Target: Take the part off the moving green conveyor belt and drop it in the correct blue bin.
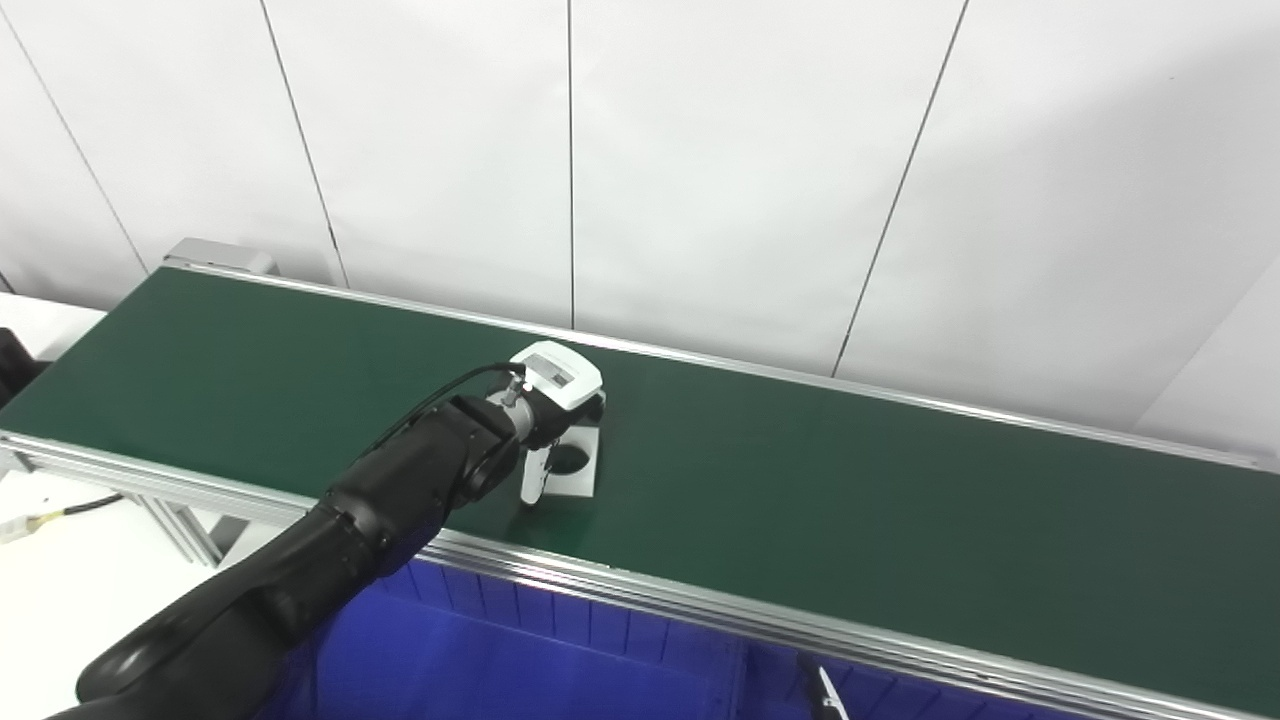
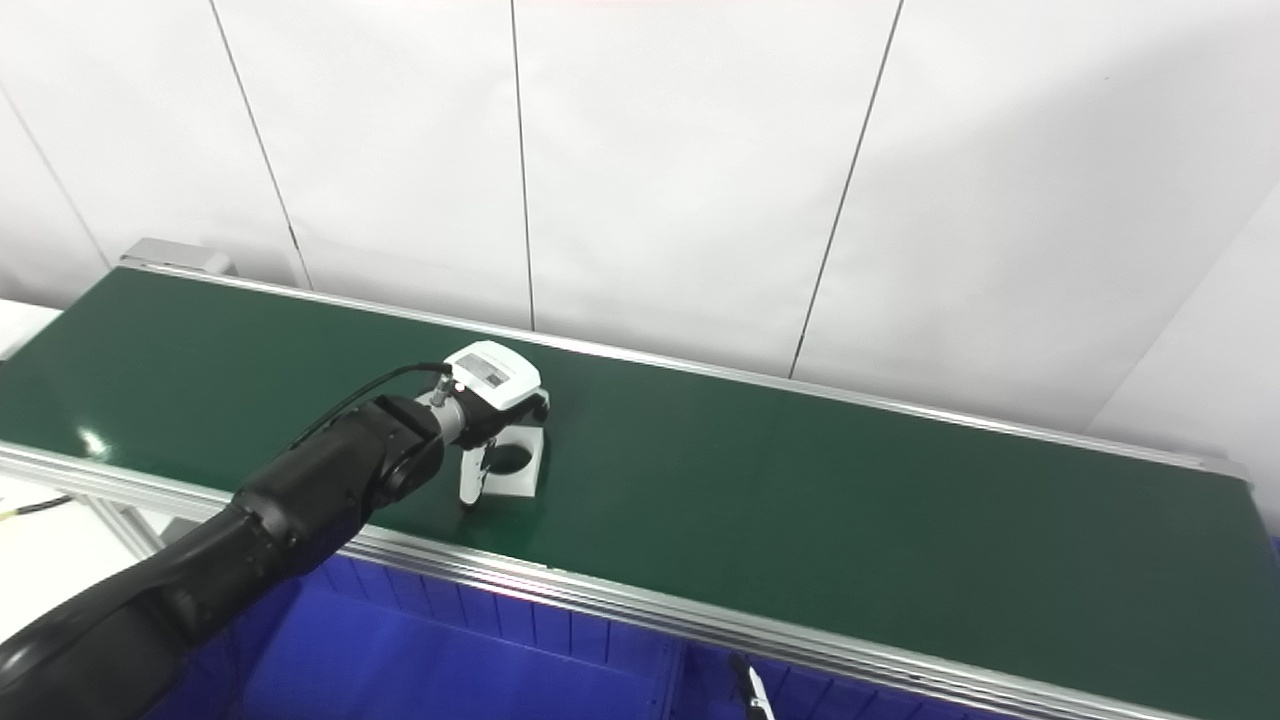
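Observation:
A flat white square part (image 1: 578, 466) with a round dark hole lies on the green conveyor belt (image 1: 850, 500), near its front edge. My left hand (image 1: 553, 392), white-backed on a black arm, hovers right over the part. One white finger (image 1: 533, 478) reaches down to the belt at the part's left edge. The other fingers are hidden under the hand, so the grip cannot be judged. Blue bins (image 1: 540, 660) sit below the belt's front rail. The right hand shows only its tip at the bottom edge.
The belt's silver front rail (image 1: 700, 600) runs between the belt and the bins. A divider wall (image 1: 745, 670) separates two bins. The black and white tip of the right hand pokes up at the bottom edge. White wall panels stand behind the belt.

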### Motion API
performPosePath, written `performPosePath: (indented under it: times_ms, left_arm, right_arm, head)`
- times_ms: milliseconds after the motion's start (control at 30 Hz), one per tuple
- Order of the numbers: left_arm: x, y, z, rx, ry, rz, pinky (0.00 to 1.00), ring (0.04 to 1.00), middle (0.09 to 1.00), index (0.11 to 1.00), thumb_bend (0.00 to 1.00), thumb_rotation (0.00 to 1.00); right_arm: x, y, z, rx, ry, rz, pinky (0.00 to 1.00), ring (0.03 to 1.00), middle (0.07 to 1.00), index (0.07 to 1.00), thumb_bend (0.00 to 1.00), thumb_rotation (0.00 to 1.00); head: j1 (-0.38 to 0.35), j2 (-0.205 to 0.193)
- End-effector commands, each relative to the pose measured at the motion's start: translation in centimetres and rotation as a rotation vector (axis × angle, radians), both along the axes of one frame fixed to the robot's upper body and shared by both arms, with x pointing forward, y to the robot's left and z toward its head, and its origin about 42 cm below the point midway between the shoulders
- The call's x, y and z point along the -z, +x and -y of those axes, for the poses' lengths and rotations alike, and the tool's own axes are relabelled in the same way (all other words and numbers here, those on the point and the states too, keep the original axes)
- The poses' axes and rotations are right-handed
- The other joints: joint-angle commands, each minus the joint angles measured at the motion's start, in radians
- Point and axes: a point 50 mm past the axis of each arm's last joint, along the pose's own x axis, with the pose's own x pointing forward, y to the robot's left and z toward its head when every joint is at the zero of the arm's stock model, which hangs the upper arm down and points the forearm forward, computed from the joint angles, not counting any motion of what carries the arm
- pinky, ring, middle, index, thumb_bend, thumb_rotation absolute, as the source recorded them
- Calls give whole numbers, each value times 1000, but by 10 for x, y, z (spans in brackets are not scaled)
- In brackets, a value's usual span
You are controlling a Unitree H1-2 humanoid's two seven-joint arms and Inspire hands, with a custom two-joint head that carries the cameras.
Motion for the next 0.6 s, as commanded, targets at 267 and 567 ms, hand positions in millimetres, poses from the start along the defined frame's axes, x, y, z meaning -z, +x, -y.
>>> performPosePath:
  times_ms: [267, 567]
  left_arm:
    - [-16, 15, -1, 6, 29, 70, 309, 407, 524, 661, 975, 31]
    - [-12, 13, -4, 34, -68, 106, 184, 260, 473, 487, 525, 0]
  right_arm:
    - [-14, 2, -4, -7, 41, 82, 1000, 993, 1000, 977, 898, 1000]
    - [-16, 3, -5, -7, 46, 89, 1000, 988, 994, 970, 896, 1000]
  head:
    - [-3, 8]
    - [0, 11]
